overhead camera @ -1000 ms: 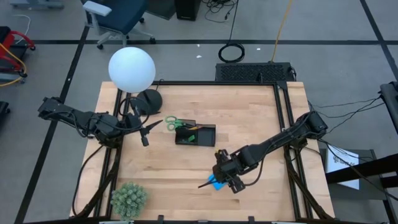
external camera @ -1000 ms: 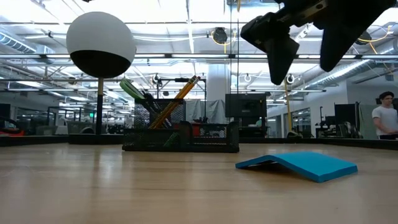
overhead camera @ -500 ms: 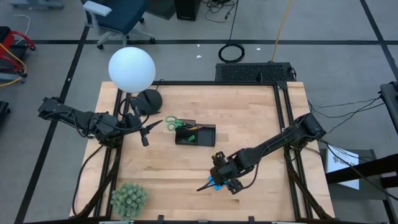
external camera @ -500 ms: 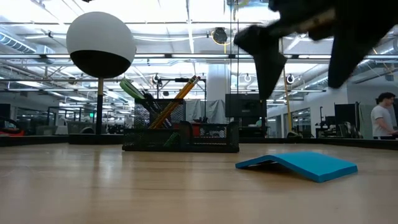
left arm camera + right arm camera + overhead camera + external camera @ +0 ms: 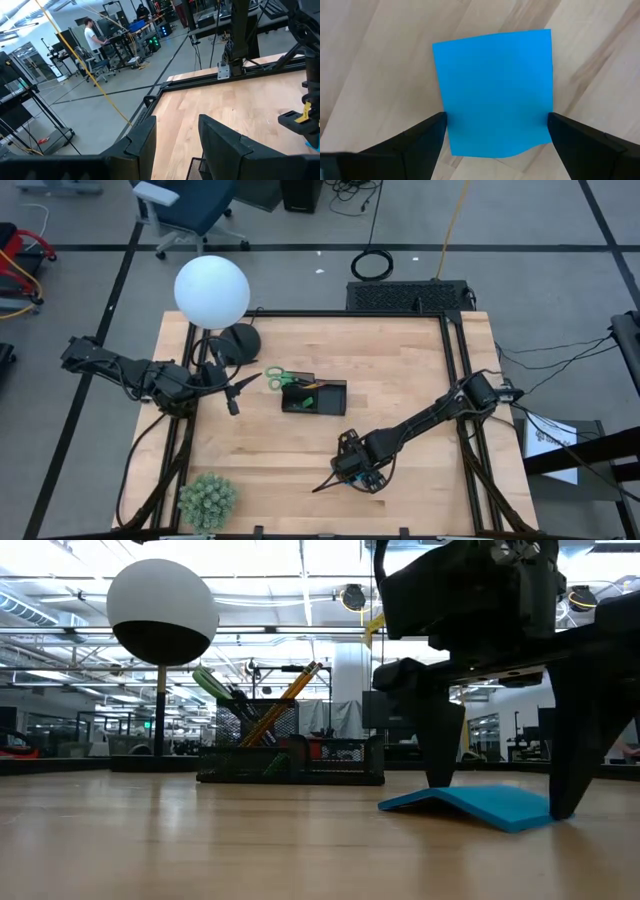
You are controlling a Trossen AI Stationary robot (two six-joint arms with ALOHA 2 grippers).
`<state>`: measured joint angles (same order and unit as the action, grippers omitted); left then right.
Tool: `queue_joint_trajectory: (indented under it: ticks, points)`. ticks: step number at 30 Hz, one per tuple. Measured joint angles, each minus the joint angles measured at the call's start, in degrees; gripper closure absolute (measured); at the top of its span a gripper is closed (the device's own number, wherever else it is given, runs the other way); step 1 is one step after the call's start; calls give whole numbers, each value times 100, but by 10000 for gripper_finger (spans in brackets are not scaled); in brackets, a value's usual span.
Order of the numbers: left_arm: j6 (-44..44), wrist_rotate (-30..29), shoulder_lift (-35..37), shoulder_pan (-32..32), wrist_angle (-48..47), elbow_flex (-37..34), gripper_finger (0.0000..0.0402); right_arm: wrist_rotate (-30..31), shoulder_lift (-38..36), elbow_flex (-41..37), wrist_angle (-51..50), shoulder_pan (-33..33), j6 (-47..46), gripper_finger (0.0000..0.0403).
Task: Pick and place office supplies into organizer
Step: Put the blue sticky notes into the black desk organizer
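Note:
The blue square pad [image 5: 495, 90] lies on the wood near the table's near edge, one side arched up off the surface [image 5: 445, 793]. My right gripper [image 5: 496, 119] is open and points straight down over it, its fingers reaching table level on two opposite sides of the pad [image 5: 490, 808]. The black organizer [image 5: 328, 398] sits mid-table. The green-handled scissors [image 5: 277, 378] and orange pencils [image 5: 285, 700] stick up out of its taller section. My left gripper [image 5: 232, 398] waits open, left of the organizer. My right gripper comes from above, pointing down, with one finger [image 5: 427, 137] beside one edge of the pad [image 5: 451, 120] and the other finger [image 5: 580, 142] beside the opposite edge. The pad lies on the table. Whether the fingers touch those edges, I cannot tell.
A white globe lamp [image 5: 212, 290] on a round black base [image 5: 238, 340] stands at the far left. A spiky green plant ball [image 5: 207, 498] sits at the near left corner. Bare wood lies between the organizer and the pad. A person stands in the room behind [image 5: 91, 35].
My right gripper has come down from well above the pad and shifted a little toward the table's near left, until its open fingers stand at table level on either side of the pad. The pad has stayed where it was.

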<state>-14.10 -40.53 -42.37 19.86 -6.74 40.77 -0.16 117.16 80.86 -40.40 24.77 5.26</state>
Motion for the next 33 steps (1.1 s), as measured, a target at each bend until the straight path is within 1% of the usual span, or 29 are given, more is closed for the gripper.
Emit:
queue_joint_trajectory:
  ticks: [8, 10, 13, 18, 28, 33]
  points:
    - [32, 2, 0, 0, 3, 0, 247, -22, 32, -12, 41, -16, 29, 66]
    - [32, 2, 0, 0, 7, 0, 247, -138, 33, -13, 40, -29, 15, 72]
    - [34, 2, 0, 0, 7, 0, 247, -225, 39, -17, 37, -37, -29, 93]
    - [37, 2, 0, 0, 7, 0, 247, -248, 46, -20, 56, -39, -7, 155]
    - [50, 4, 0, 0, 7, 0, 247, -284, 48, -24, 180, -53, 22, 318]
    - [50, 4, 0, 0, 7, 0, 247, -304, -17, -24, 168, -104, 94, 385]
